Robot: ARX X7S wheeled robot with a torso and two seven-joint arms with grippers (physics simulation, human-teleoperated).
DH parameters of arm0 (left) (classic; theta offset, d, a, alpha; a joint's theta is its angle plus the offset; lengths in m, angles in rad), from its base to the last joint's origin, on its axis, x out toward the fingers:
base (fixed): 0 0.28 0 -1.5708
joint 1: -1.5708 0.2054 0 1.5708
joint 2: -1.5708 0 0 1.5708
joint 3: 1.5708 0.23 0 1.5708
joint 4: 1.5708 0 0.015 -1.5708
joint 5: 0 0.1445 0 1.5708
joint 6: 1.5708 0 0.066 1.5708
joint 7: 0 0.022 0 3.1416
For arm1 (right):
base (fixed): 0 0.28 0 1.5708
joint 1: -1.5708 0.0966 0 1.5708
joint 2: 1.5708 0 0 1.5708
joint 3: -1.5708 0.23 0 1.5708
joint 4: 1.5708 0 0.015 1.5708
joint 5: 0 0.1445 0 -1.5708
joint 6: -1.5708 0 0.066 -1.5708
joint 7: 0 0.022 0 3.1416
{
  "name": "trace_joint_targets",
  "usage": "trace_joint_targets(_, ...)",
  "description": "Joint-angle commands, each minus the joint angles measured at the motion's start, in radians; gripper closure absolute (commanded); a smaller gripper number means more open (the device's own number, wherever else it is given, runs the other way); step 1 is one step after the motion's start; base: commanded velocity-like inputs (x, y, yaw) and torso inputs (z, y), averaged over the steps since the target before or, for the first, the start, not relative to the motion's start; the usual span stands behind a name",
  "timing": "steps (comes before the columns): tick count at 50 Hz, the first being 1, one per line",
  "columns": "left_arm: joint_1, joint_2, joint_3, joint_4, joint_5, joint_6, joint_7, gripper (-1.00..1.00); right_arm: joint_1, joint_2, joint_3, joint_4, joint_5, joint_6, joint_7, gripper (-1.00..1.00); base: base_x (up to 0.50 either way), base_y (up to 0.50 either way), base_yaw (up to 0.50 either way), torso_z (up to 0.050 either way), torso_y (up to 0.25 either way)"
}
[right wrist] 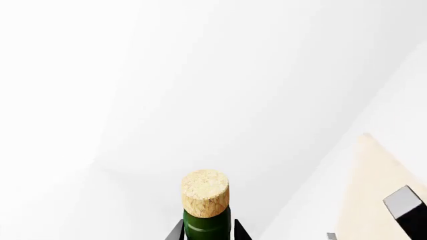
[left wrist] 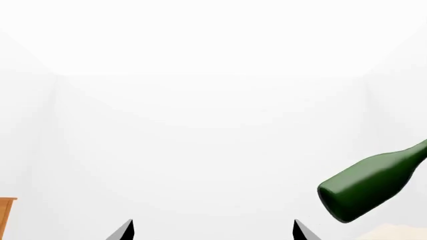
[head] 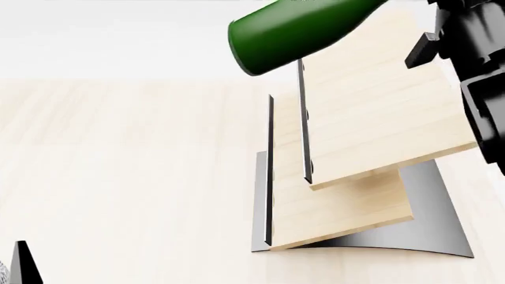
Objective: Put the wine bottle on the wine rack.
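The dark green wine bottle [head: 292, 29] hangs tilted in the air above the wine rack [head: 355, 148], its base toward the left and down. My right gripper [right wrist: 207, 234] is shut on the bottle's neck just below the tan cork [right wrist: 205, 192]; the right arm [head: 473, 53] shows at the head view's upper right. The rack has two slanted light-wood panels with dark metal edges on a curved grey base [head: 426, 231]. The bottle's base also shows in the left wrist view [left wrist: 370, 185]. My left gripper [left wrist: 213, 231] is open and empty.
The rack stands on a light-wood table [head: 118, 165]. An orange-brown wooden edge [left wrist: 5, 215] shows at the side of the left wrist view. A left fingertip [head: 22, 266] shows at the head view's lower left corner.
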Motion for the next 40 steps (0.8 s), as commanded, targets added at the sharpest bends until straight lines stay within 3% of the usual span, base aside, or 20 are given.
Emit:
trace_joint_targets(1, -0.001, -0.001, 0.003, -0.001, 0.0, -0.002, -0.002, -1.0, -0.035, 0.039, 0.051, 0.017, -0.005, -0.013, -0.032, 1.0, 0.0, 0.0, 0.0, 0.0, 0.0)
trace_joint_targets(40, -0.011, -0.004, 0.013, -0.023, 0.002, 0.01, -0.008, -1.0, -0.142, 0.093, 0.083, 0.028, 0.047, -0.002, -0.09, 1.0, 0.0, 0.0, 0.0, 0.0, 0.001)
